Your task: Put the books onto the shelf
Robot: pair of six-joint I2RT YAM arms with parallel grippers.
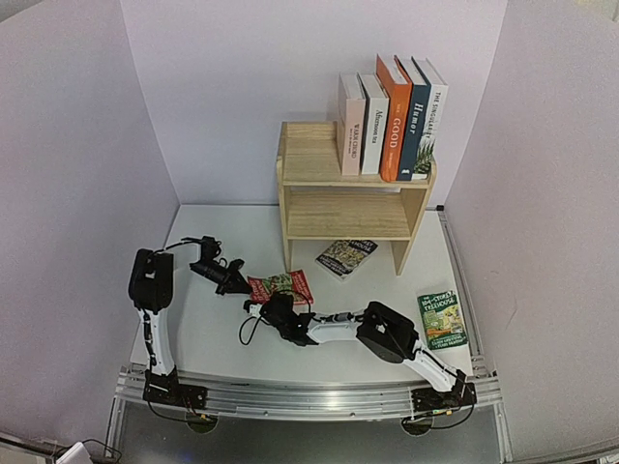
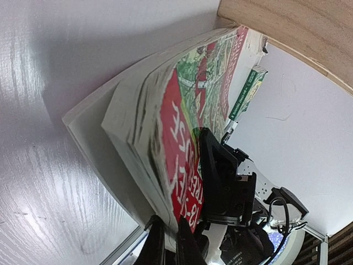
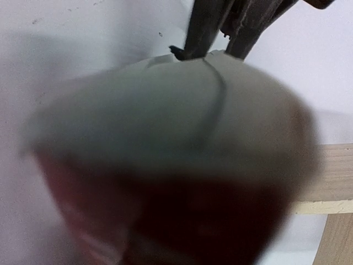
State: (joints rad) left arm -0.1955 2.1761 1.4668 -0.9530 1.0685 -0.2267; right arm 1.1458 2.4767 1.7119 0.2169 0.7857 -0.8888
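Observation:
A red and green paperback (image 1: pixel 282 285) hangs just above the table in front of the shelf (image 1: pixel 329 213), held from two sides. My left gripper (image 1: pixel 235 280) is shut on its left edge, and in the left wrist view its gripper (image 2: pixel 169 223) pinches the page block of this book (image 2: pixel 182 127). My right gripper (image 1: pixel 280 307) grips the near edge, with one black finger (image 2: pixel 218 165) flat on the cover. The right wrist view is filled by the blurred book (image 3: pixel 165 138), with that gripper's own jaws showing at the top. Several books (image 1: pixel 392 121) stand upright on the top tier.
A dark patterned book (image 1: pixel 345 256) lies flat on the table by the shelf's front. A green book (image 1: pixel 443 319) lies at the right, near the right arm's base. Purple walls close in both sides and the back.

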